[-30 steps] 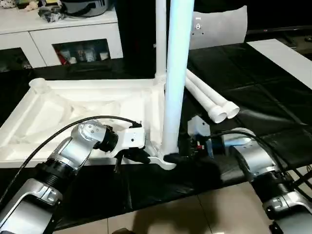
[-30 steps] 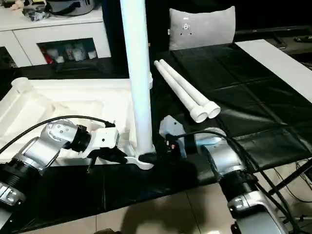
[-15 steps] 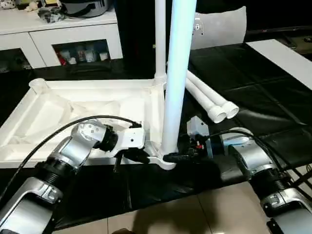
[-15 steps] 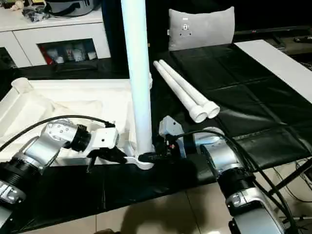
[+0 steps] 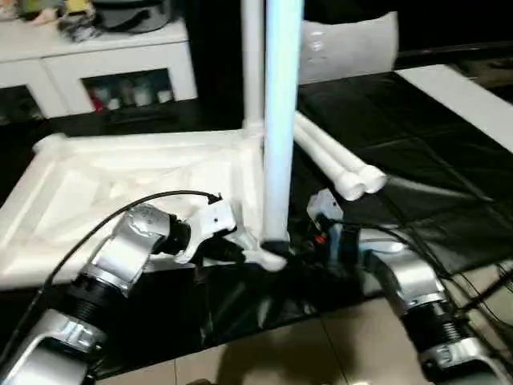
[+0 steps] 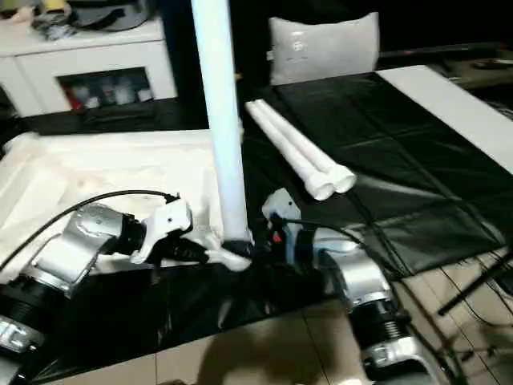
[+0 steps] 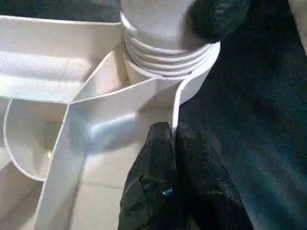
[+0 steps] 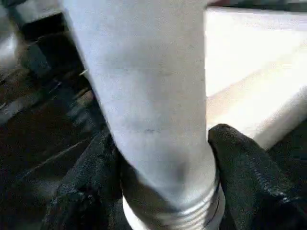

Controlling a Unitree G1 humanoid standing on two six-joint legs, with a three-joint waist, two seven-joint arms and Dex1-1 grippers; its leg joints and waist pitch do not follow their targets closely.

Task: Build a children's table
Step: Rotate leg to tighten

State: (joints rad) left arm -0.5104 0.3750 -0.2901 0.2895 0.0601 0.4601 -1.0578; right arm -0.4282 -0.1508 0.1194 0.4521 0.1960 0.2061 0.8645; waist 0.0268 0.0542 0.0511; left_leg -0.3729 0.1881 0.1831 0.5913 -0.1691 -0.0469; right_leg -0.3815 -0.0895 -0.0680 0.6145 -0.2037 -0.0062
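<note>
We have our right gripper (image 8: 163, 191) clamped on the upright leg (image 5: 280, 120), one black finger on each side of the tube just above its ribbed collar, and our right forearm (image 5: 409, 281) comes in low and level from the right. Our left gripper (image 7: 175, 139) has its two fingers pressed together on the thin rim wall of the tabletop (image 5: 96, 192), right beside the near corner socket (image 5: 268, 258); that arm bends in from the left, wrist turned toward the corner, a black cable looping over it. The socket is a round white cup and the leg's threaded end sits in it, with rings of thread showing above its lip in the left wrist view. The tabletop lies upside down on the black mat (image 5: 417, 160), ribs and shallow compartments facing up, smooth white plastic. A second leg (image 5: 253, 64) stands at the far corner just behind the first. Two loose legs (image 5: 337, 160) lie touching side by side on the mat to the right, flared ends toward us. Behind sit a white cabinet (image 5: 112, 72) with glass doors and a flat grey-white panel (image 5: 353, 44).
</note>
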